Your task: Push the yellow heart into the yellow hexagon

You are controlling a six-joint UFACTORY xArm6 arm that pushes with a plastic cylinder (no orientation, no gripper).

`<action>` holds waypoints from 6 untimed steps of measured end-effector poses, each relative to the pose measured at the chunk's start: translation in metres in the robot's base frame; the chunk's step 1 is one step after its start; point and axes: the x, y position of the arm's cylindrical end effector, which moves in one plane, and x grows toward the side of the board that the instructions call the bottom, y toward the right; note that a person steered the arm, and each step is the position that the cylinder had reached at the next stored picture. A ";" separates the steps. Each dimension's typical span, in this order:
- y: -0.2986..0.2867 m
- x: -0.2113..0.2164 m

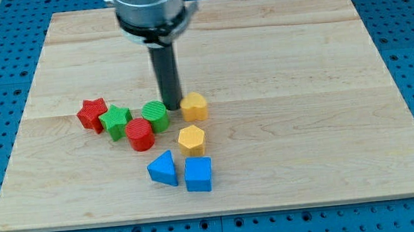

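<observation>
The yellow heart [194, 106] lies on the wooden board near its middle. The yellow hexagon [191, 140] lies just below it, a small gap apart. My tip [172, 107] stands on the board right at the heart's left side, squeezed between the heart and a green cylinder [155, 114]. The dark rod rises straight up from it toward the view's top.
A red cylinder [140, 134] sits below the green cylinder. A green star [116, 121] and a red star [92, 113] lie to the left. A blue triangle [163, 169] and a blue cube [198, 174] lie below the hexagon. The board [302, 85] rests on a blue pegboard.
</observation>
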 end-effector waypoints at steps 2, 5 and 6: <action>0.055 -0.029; 0.069 -0.011; 0.055 -0.028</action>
